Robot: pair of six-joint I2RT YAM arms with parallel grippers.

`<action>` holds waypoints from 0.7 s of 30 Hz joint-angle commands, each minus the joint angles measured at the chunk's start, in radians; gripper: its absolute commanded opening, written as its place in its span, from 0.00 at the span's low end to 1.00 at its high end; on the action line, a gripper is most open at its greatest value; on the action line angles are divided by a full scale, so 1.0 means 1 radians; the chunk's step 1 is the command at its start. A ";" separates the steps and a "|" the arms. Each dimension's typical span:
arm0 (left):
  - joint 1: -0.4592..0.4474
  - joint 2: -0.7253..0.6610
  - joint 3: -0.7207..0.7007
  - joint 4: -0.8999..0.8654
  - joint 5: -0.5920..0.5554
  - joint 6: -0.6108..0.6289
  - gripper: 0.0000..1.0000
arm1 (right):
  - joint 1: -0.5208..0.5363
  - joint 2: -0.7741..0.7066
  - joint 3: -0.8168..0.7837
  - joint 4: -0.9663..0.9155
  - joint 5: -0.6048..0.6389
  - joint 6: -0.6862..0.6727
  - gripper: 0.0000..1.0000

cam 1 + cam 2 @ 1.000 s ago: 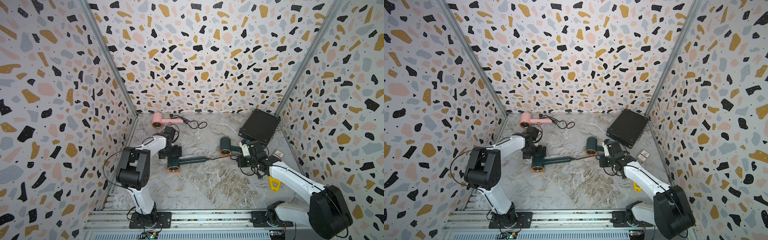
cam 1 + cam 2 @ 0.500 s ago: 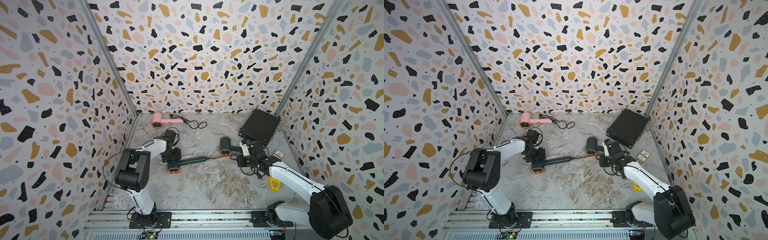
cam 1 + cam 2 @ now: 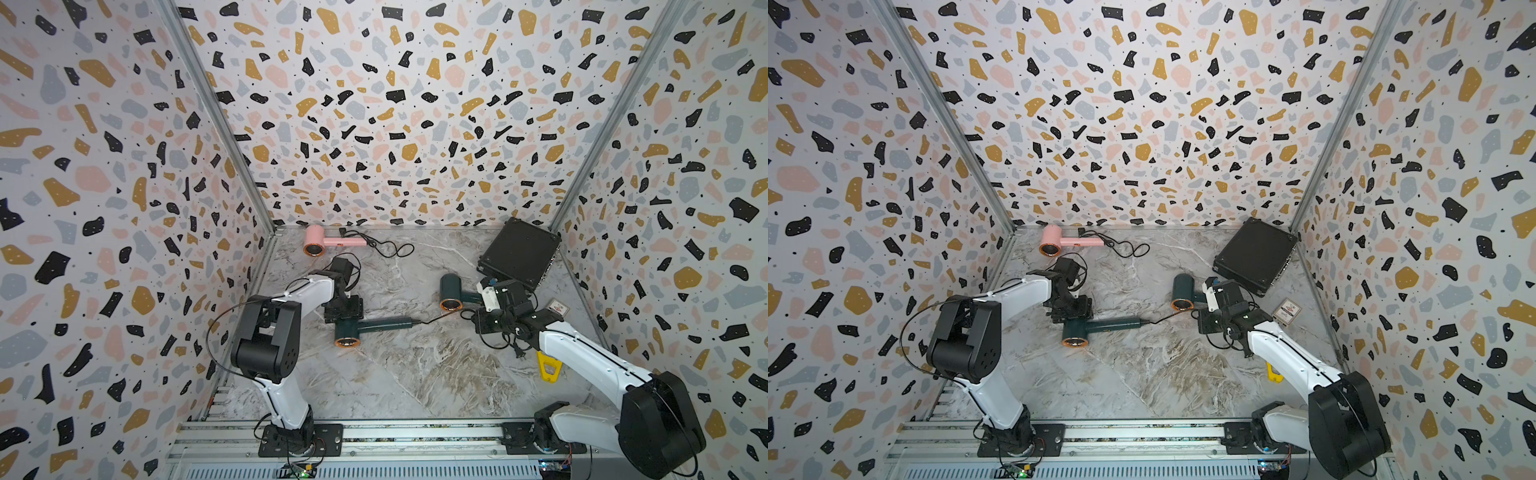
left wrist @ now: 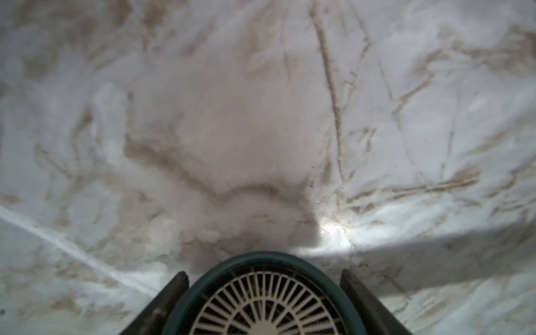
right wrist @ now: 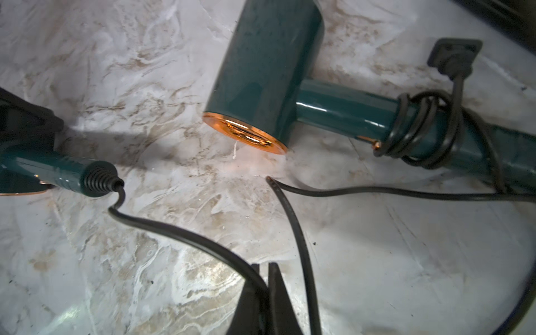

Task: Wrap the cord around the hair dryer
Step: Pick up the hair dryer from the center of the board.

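A dark green hair dryer (image 3: 374, 325) (image 3: 1100, 325) lies on its side mid-floor, copper nozzle toward the front. My left gripper (image 3: 345, 318) (image 4: 263, 277) is shut on its head; the pale rear grille (image 4: 262, 307) fills the space between the fingers (image 4: 177, 287). Its black cord (image 3: 436, 318) (image 5: 174, 232) runs from the handle end (image 5: 95, 178) to my right gripper (image 3: 477, 322) (image 5: 264, 268), which is shut on the cord just above the floor. More of the cord (image 3: 494, 343) lies in loose loops under the right wrist.
A second green dryer (image 3: 451, 291) (image 5: 266, 72) with its cord coiled on the handle (image 5: 420, 127) lies just beyond my right gripper. A pink dryer (image 3: 316, 241) sits at the back wall, a black case (image 3: 519, 253) at back right, and a yellow tool (image 3: 548, 365) beside the right arm.
My left gripper closed on the green dryer's head. The right gripper stays where it was, holding the cord.
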 commanded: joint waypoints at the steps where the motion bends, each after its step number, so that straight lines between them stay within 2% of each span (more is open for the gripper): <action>1: -0.030 -0.048 0.083 -0.109 0.065 0.107 0.00 | 0.019 -0.021 0.133 -0.062 -0.084 -0.122 0.00; 7: -0.069 -0.070 0.143 -0.155 0.085 0.135 0.00 | 0.117 -0.017 0.289 -0.198 -0.110 -0.312 0.00; 11: -0.100 -0.080 0.181 -0.159 0.175 0.180 0.00 | 0.206 0.002 0.382 -0.266 -0.125 -0.424 0.00; 17: -0.151 -0.151 0.148 -0.050 0.535 0.238 0.00 | 0.221 0.063 0.457 -0.247 -0.209 -0.437 0.00; 21: -0.154 -0.222 0.062 0.160 0.742 0.121 0.00 | 0.220 0.109 0.464 -0.216 -0.257 -0.422 0.00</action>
